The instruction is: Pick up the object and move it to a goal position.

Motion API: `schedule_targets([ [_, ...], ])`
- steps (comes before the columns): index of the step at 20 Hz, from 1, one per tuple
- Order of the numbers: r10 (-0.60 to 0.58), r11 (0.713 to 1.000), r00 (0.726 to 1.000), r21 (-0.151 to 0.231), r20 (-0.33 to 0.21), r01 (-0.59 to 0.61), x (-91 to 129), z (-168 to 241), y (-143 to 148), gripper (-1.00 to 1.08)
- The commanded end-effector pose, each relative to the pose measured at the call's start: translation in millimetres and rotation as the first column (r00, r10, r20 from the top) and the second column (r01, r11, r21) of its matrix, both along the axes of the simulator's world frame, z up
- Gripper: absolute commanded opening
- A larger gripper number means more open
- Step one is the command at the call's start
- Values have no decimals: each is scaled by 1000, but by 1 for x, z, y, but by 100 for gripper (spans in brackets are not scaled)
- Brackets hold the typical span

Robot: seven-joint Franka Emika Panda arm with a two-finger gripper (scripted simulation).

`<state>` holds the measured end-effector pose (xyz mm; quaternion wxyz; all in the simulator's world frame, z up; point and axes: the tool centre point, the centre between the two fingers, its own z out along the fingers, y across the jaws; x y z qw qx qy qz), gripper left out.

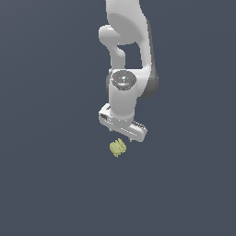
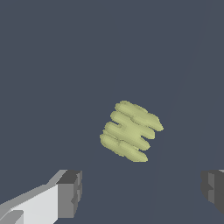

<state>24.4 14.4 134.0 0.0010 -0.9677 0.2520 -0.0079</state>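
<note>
**A:** Below the white arm (image 1: 124, 55), on the plain dark grey surface (image 1: 46, 184), what do you make out?

**B:** The object (image 1: 118, 147), a small pale yellow-green lump with ridges across it. In the exterior view it sits just under the tool (image 1: 123, 135), slightly toward that view's left of the tool's middle.

**A:** Is the tool touching it?

**B:** No. The tool hangs above it with a visible gap, and nothing is between the fingers.

**A:** How do the fingers stand?

**B:** Spread wide. In the wrist view the tool (image 2: 142, 192) shows two dark grey fingertips (image 2: 70, 192) set far apart at opposite sides, with bare surface (image 2: 52, 65) between them.

**A:** And the object in that view?

**B:** The object (image 2: 130, 131) lies beyond the fingertips, clear of both, its ridges running across it in stacked rows. It rests alone on the surface.
</note>
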Motion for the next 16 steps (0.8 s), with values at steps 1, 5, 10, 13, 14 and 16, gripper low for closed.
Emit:
schedule_targets([
  [1, -77, 997, 997, 2, -3, 77, 3, -7, -2, 100],
  [5, -197, 980, 980, 5, -8, 197, 7, -18, -6, 100],
  [10, -319, 948, 948, 4, -12, 319, 11, -30, -10, 100],
  [13, -373, 928, 928, 4, -14, 373, 13, -35, -12, 100],
  [14, -388, 922, 922, 4, -14, 388, 14, -36, -12, 100],
  [16, -413, 911, 911, 3, -15, 413, 14, -39, -13, 100],
])
